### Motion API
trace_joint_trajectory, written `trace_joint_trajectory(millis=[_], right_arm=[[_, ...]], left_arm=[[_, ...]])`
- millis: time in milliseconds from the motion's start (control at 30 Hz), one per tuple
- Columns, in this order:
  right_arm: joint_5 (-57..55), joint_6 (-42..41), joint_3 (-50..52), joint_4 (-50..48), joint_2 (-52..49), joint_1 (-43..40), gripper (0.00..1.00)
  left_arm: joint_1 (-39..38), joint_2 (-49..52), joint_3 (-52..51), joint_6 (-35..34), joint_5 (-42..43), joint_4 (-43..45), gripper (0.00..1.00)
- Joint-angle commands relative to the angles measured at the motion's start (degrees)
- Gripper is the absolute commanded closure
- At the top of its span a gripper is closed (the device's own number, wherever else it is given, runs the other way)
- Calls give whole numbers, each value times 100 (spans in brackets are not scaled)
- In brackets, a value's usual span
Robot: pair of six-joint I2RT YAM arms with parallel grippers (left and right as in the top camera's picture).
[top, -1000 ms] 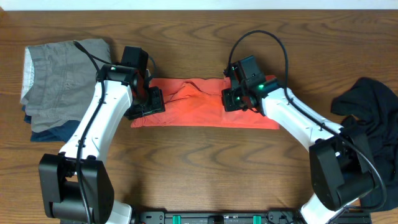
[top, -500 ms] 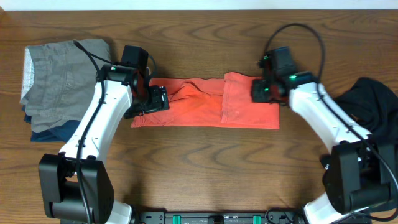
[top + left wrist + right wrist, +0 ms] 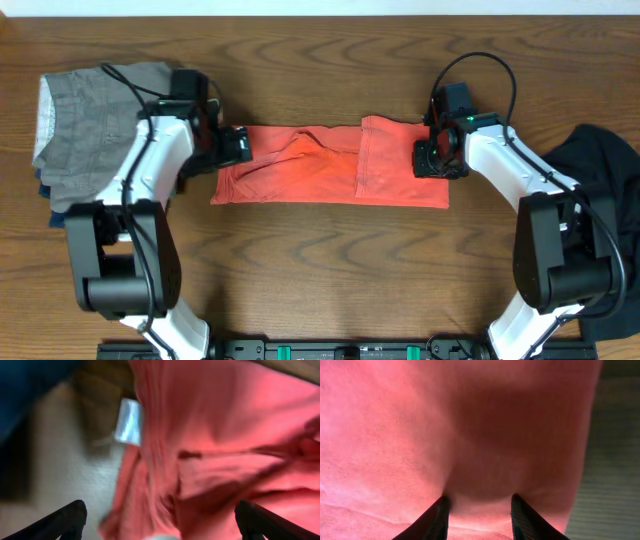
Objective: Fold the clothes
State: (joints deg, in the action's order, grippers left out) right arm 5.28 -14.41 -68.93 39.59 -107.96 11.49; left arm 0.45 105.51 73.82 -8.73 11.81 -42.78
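Left gripper (image 3: 160,510) spread wide, shirt (image 3: 300,178) end beneath it. Right gripper (image 3: 479,502) fingertips in shirt; grip unclear.

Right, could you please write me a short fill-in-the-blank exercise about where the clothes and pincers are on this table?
1. The black garment lies bunched beside the ____ arm.
2. The grey garment lies on top of a ____ garment.
3. The left pincer and right pincer sit at opposite ends of the ____ T-shirt.
Missing words: right; navy blue; coral-red.
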Motion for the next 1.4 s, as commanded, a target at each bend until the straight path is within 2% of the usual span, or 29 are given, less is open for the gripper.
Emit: trace_joint_trajectory(millis=[0,167,300,400,467,633,733,833,1067,1367], right_arm=[[-35,79,-66,7,-79,96,61],[-35,79,-66,7,-79,96,61],[-37,79,-66,9,-79,96,61],[-37,79,-66,4,-79,96,61],[-37,79,-66,2,-79,96,61],[-37,76,-66,11,-79,92,61],[-37,76,-66,28,-79,92,61],[-37,79,-66,26,-79,92,61],[-35,76,-66,31,-79,96,61],[-87,98,-72,85,-57,140,61]], left_arm=[[170,280,-59,822,409,168,4],[199,706,-59,999,566,466,4],[199,1049,-59,1027,1217,498,5],[166,1222,-59,1023,1244,428,12],[146,1252,-59,1021,1246,385,26],[138,1246,-57,1021,1244,260,77],[140,1226,24,1021,1220,26,92],[142,1126,284,997,1062,-501,94],[142,597,1394,852,125,-2197,94],[142,-271,1633,850,-636,-2583,94]])
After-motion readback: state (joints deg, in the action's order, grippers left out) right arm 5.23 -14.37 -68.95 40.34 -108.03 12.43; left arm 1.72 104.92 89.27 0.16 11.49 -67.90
